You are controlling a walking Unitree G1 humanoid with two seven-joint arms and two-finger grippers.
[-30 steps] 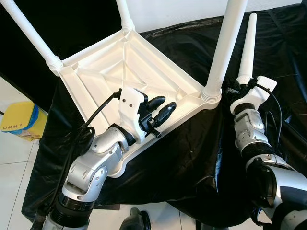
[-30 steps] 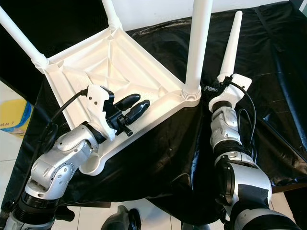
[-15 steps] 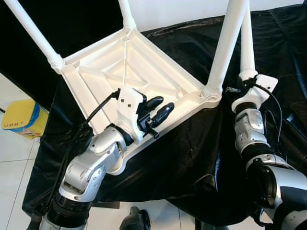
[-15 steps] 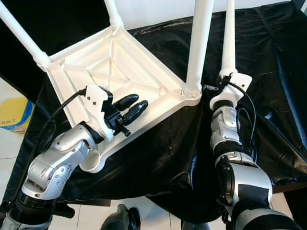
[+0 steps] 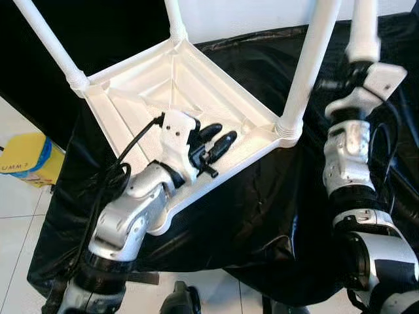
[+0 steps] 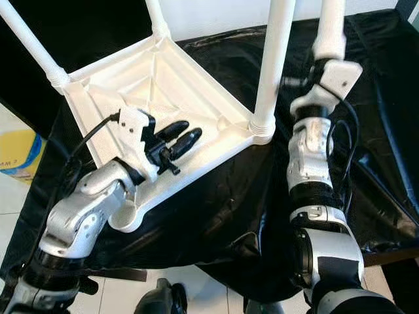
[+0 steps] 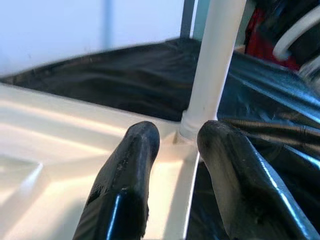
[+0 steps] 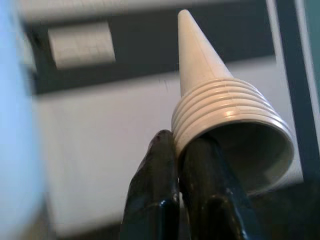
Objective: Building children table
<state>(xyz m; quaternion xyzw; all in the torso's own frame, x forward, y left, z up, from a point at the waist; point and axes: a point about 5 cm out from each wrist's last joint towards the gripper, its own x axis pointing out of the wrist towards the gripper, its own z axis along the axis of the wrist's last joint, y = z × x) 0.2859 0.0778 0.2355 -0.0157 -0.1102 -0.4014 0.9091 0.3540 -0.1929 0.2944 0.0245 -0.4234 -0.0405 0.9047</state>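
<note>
Since a second ago the right gripper [image 8: 175, 150] has risen toward the upper right of the frame, carrying the loose leg [image 5: 364, 29] up so its tip leaves the picture. At left centre, the left gripper [image 5: 216, 139] hovers over the upturned white table [image 5: 163, 85], its fingers slightly apart and holding nothing, near the table's front edge. Three legs [image 5: 314, 59] already stand up from the corners. The table lies on a black sheet [image 5: 262, 196]. At right, the gripper's fingers are clamped on the threaded end of the loose leg.
</note>
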